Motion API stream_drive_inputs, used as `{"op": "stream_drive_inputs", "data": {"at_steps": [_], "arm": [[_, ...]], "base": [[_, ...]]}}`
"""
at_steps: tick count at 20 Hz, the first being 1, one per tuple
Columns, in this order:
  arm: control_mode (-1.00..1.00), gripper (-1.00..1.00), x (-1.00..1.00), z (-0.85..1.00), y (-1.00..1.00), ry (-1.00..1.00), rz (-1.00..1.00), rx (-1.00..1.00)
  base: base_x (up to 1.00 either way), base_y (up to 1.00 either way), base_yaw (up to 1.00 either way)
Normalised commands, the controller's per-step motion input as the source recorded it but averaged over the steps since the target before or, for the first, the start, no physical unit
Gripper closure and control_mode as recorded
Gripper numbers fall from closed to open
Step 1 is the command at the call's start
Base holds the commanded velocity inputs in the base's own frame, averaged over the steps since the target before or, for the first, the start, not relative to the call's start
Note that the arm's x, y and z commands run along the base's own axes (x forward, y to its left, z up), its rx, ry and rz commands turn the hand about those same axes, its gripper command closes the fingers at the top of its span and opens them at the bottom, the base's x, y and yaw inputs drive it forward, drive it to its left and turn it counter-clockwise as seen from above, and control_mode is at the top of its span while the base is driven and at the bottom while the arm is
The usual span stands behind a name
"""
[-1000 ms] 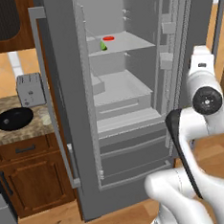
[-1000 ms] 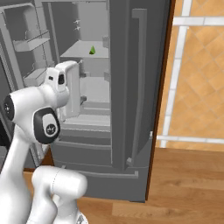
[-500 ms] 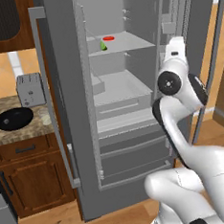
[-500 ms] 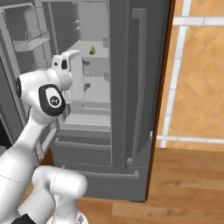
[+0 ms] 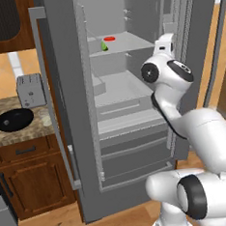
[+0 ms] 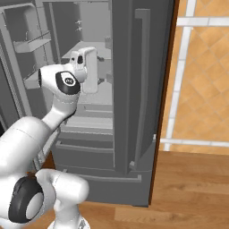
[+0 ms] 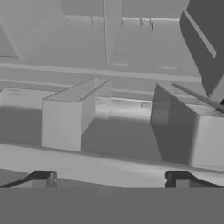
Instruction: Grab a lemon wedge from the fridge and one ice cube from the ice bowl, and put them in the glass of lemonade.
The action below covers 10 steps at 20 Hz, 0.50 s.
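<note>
Inside the open fridge [image 5: 132, 84], the tool [image 7: 111, 179] was found spread and empty below the upper shelf, where the lemon wedge [image 5: 104, 46] lay at the left edge; reach step judged underway, raising required next.

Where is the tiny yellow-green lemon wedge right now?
In the left base view, the tiny yellow-green lemon wedge sits on an upper shelf inside the open grey steel fridge, just left of and below a flat red round item.

A kitchen: open fridge [image 5: 134, 108], toaster [image 5: 30, 90], wooden cabinets [image 5: 31, 178].
</note>
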Motion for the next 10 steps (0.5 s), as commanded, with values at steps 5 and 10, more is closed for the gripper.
{"op": "stream_drive_inputs", "data": {"at_steps": [5, 10], "arm": [[-1.0, -1.0, 0.85, -0.31, -0.02, 0.0, -0.05, -0.02], [-1.0, -1.0, 0.25, -0.04, -0.75, 0.0, -0.19, -0.01]], "base": [[0.0, 0.0, 0.0], [0.0, 0.0, 0.0]]}}
